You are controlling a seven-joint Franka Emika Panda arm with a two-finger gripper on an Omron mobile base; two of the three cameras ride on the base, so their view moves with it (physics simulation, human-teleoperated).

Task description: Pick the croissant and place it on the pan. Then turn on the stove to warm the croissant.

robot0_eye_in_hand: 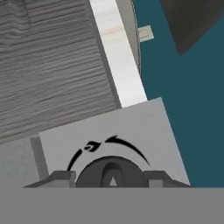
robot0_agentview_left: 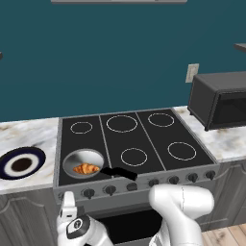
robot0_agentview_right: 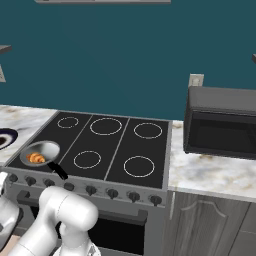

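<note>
Golden croissant (robot0_agentview_left: 86, 168) sits in the pan (robot0_agentview_left: 81, 156), on the near left ring of the stove (robot0_agentview_left: 144, 139).
Its pincer (robot0_eye_in_hand: 111, 178) stands wide open around a dark knob (robot0_eye_in_hand: 111, 171) at the near left of the front panel, right below the pan. Next comes the turn, I think.

a dark boxy microwave (robot0_agentview_left: 221, 100) sits on the marble counter (robot0_agentview_left: 29, 134); left along that counter lies a blue plate (robot0_agentview_left: 21, 162).
</note>
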